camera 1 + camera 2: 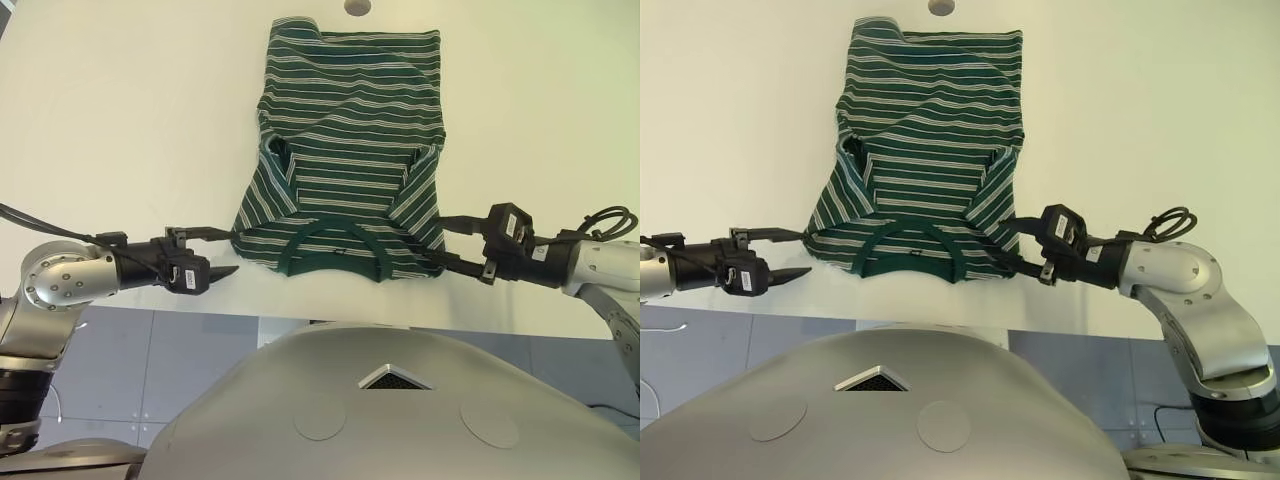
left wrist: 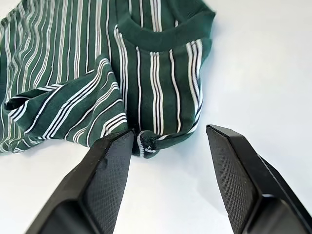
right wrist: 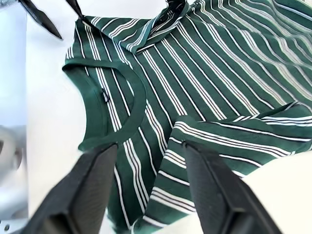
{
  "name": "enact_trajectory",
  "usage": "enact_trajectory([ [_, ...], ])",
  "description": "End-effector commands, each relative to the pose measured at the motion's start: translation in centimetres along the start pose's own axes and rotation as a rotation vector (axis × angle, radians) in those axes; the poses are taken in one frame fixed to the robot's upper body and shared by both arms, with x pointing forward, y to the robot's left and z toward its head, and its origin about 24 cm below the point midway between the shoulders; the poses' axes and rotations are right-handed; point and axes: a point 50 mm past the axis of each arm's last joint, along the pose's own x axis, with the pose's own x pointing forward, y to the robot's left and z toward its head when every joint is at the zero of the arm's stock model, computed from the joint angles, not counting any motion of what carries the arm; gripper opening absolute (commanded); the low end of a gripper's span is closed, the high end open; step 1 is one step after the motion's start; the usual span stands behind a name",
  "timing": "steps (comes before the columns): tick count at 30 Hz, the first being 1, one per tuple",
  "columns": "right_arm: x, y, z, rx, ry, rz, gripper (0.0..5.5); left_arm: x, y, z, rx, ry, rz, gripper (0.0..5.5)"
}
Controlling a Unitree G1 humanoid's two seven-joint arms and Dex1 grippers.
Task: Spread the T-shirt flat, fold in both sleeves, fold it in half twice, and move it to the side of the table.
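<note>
- Left eye view: your T-shirt (image 1: 345,150) lies on the white table (image 1: 120,120) with the neckline (image 1: 333,224) at the near edge, toward the robot, and the hem at the far side. Both sleeves are folded in over the body, the left sleeve (image 1: 262,205) and the right sleeve (image 1: 420,195). It's not perfectly flat; the far hem is a bit rumpled. The left gripper (image 1: 228,250) sits at the near-left shoulder corner, fingers spread wide, gripping nothing. The right gripper (image 1: 448,243) is at the near-right shoulder corner, also spread wide.
- Right eye view: same layout. The left gripper (image 1: 803,252) has its upper finger tip touching the shirt's corner or just about, and the lower one points over bare table beside it. The right gripper (image 1: 1010,243) has both fingers lying along the shirt's right edge.
- Left wrist view: the fingers (image 2: 105,180) stand well apart, and the shirt's shoulder corner (image 2: 146,144) sits between them, right up against one and clear of the other. Nothing is pinched.
- Right wrist view: the right gripper (image 3: 150,145) is wide open over the striped fabric, with the folded-in sleeve next to one finger and the neckline next to the other. You can't tell whether the tips touch the cloth. The left gripper shows farther off by the opposite shoulder.
</note>
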Motion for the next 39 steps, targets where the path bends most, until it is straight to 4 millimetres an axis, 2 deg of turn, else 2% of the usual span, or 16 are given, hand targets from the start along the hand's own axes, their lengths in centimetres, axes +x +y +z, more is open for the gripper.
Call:
enact_trajectory([
  [1,-0.4,-0.4,-1.1,-0.048,0.044,-0.029,3.13,-0.4,0.4,-0.4,0.054,-0.006,0.046,2.70],
  [5,-0.8,-0.5,-3.0,-0.150,0.124,-0.018,3.16,-1.1,0.6,-1.0,0.061,-0.014,0.085,3.41],
  [9,-1.0,0.2,-4.1,-0.384,0.175,0.125,3.16,0.2,0.0,-1.3,0.077,-0.027,0.060,4.04],
  [13,-0.5,-0.2,-4.4,-0.537,0.181,0.178,3.16,1.6,0.0,-2.0,0.091,-0.017,0.025,4.10],
  [21,0.0,-1.5,-4.6,-0.714,0.192,0.174,3.16,1.9,-1.8,-2.4,-0.074,-0.030,-0.068,2.60],
  [24,0.2,-1.8,-4.9,-0.759,0.195,0.193,3.16,2.0,-1.9,-2.4,-0.166,-0.052,-0.051,2.10],
  [28,0.6,-1.9,-5.7,-0.751,0.219,0.207,3.16,2.0,-1.6,-3.0,-0.178,-0.034,-0.073,1.32],
  [34,0.7,-1.5,-6.2,-0.601,0.233,0.238,2.04,2.0,-1.3,-3.1,-0.174,-0.040,-0.108,0.28],
  [37,0.6,-1.1,-6.4,-0.498,0.242,0.282,1.49,2.1,-1.1,-2.9,-0.185,-0.058,-0.133,0.03],
  [39,0.7,-1.7,-5.9,-0.448,0.224,0.261,1.05,2.1,-0.7,-2.5,-0.214,-0.083,-0.147,0.02],
])
